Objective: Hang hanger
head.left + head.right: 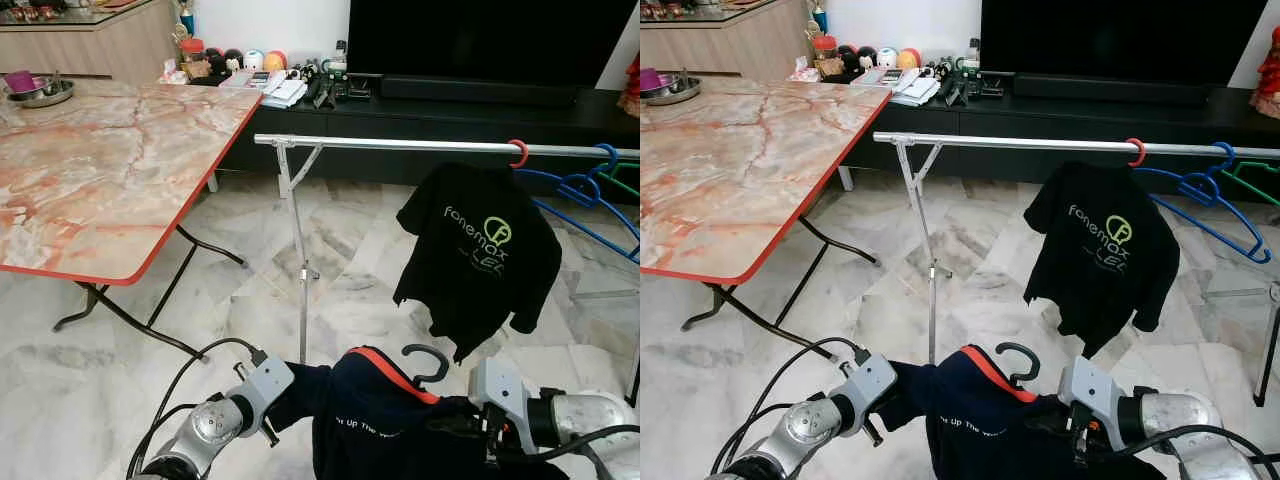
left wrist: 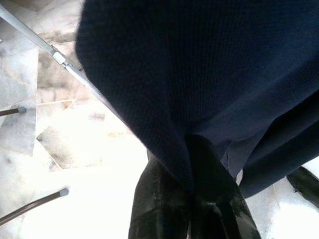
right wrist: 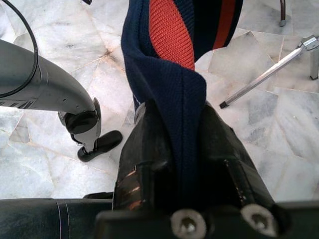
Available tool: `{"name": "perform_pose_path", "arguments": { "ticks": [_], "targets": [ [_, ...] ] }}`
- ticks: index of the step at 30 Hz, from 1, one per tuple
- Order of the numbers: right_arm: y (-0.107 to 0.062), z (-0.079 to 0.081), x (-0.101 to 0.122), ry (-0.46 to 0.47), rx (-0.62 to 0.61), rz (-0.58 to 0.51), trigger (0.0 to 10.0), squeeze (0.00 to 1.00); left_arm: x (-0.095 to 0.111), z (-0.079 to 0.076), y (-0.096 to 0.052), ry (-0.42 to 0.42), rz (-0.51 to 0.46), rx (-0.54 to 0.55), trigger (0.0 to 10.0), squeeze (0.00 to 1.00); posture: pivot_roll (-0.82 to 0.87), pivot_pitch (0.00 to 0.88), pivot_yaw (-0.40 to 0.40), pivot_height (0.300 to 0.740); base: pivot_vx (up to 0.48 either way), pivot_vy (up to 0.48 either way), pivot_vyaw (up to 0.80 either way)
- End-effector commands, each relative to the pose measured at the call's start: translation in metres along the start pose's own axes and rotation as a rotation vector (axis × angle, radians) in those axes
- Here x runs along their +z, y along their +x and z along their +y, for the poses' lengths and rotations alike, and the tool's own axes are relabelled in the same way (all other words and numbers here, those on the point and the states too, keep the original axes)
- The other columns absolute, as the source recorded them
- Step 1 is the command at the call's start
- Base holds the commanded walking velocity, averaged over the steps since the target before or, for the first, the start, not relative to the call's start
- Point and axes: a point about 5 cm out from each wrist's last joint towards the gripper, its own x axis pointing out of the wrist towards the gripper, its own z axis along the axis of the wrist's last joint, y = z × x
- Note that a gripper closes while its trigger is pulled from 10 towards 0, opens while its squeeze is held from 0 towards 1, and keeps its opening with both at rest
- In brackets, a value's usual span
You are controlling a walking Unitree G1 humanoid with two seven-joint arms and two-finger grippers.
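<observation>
Marble floor (image 1: pixel 90 400) stretches to a far rail (image 1: pixel 400 145) where a black shirt (image 1: pixel 480 250) hangs. Near, a navy shirt (image 1: pixel 390 420) on its hanger (image 1: pixel 428 362) is clenched by left hand (image 2: pixel 192 164) and right hand (image 3: pixel 179 149); hanging remains undone.

One silver clothes rail (image 1: pixel 400 145) stands on the marble floor, and everything else counts from it. On the rail hangs one black T-shirt (image 1: pixel 478 255) on one red hanger (image 1: pixel 518 153). Beside that, toward the rail's right end, hang one blue hanger (image 1: pixel 585 190) and one green hanger (image 1: pixel 625 182). In front of the rail, one navy garment (image 1: pixel 990 425) sits on one black hanger (image 1: pixel 1020 362). Left of the rail stands one marble-patterned folding table (image 1: pixel 110 170). Behind the rail there is one black television (image 1: pixel 480 40) on one low black cabinet (image 1: pixel 450 115).
</observation>
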Motion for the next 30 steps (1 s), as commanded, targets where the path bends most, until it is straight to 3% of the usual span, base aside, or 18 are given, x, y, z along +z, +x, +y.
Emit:
{"name": "perform_pose_path", "arguments": {
  "ticks": [1,4,7,12,20,23,24,26,27,30],
  "targets": [
    [0.001,-0.002,0.006,-0.026,-0.002,-0.020,10.0,0.00,-0.006,-0.001,-0.002,0.010,0.037,0.000,0.0,0.00,0.05,0.044,0.001,0.740,0.000,0.000,0.00],
    [0.001,-0.002,0.004,-0.026,-0.005,-0.005,10.0,0.00,-0.007,0.014,-0.004,-0.036,0.056,0.142,0.0,0.00,0.04,0.047,0.001,0.740,0.000,0.000,0.00],
    [0.000,-0.002,-0.004,-0.021,-0.014,0.040,10.0,0.00,-0.009,0.035,-0.010,-0.167,0.055,0.327,0.0,0.00,0.04,0.050,0.000,0.740,0.000,0.000,0.00],
    [-0.003,-0.005,-0.019,-0.033,-0.061,0.147,10.0,0.00,-0.017,0.055,-0.021,-0.253,0.085,0.478,0.0,0.00,0.05,0.057,-0.003,0.740,0.000,0.000,0.00],
    [-0.008,-0.023,-0.035,0.004,-0.248,0.278,10.0,0.00,-0.023,0.059,-0.026,-0.232,0.126,0.512,0.0,0.00,0.05,0.062,-0.004,0.740,0.000,0.000,0.00],
    [-0.014,-0.037,-0.048,0.064,-0.420,0.366,10.0,0.00,-0.026,0.062,-0.029,-0.254,0.145,0.547,0.0,0.00,0.05,0.066,-0.003,0.740,0.000,0.000,0.00],
    [-0.013,-0.042,-0.045,0.102,-0.483,0.321,10.0,0.00,-0.027,0.061,-0.028,-0.256,0.154,0.533,0.0,0.00,0.06,0.068,-0.004,0.740,0.000,0.000,0.00],
    [-0.012,-0.044,-0.043,0.115,-0.498,0.300,10.0,0.00,-0.028,0.060,-0.028,-0.255,0.159,0.525,0.0,0.00,0.06,0.068,-0.004,0.740,0.000,0.000,0.00],
    [-0.009,-0.050,-0.035,0.154,-0.563,0.210,10.0,0.00,-0.029,0.052,-0.024,-0.234,0.178,0.453,0.0,0.00,0.06,0.070,-0.002,0.740,0.000,0.000,0.00],
    [-0.007,-0.057,-0.027,0.196,-0.632,0.128,10.0,0.00,-0.031,0.040,-0.020,-0.185,0.204,0.333,0.0,0.00,0.06,0.070,-0.002,0.740,0.000,0.000,0.00]
  ]
}}
